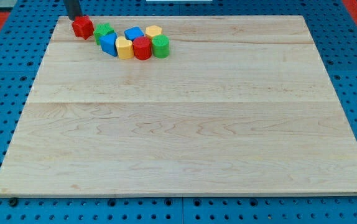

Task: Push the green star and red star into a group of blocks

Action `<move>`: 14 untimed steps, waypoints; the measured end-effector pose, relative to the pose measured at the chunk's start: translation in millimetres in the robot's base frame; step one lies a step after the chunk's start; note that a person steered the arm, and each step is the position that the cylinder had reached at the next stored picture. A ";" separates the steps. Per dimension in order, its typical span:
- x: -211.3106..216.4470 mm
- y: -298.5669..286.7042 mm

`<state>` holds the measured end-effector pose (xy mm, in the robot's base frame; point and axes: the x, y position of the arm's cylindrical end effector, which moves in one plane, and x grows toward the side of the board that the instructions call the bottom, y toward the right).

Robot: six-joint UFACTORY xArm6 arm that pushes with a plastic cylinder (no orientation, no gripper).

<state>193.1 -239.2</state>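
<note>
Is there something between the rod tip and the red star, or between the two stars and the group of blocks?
Nothing visible is in the way. My tip stands right at the red star, on its upper-left side. The green star lies just right of it and already touches the blue block at the group's left edge.

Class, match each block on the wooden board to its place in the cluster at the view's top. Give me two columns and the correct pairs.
Column 1
1. red star
2. green cylinder
3. green star
4. red cylinder-like block

Column 2
A. far right end of the cluster
B. far left end, just below my tip
C. directly left of the green cylinder
D. between the red star and the blue blocks

Pairs: 1-B, 2-A, 3-D, 4-C
</note>
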 end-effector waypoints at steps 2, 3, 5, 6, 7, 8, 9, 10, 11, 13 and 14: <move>73.4 7.4; 84.9 -16.2; 43.5 46.9; 37.8 56.7; 23.9 41.9; -0.3 38.9; 3.2 92.9; 25.4 112.0; 35.6 106.6; 41.9 100.4; 62.2 77.8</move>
<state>255.3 -161.4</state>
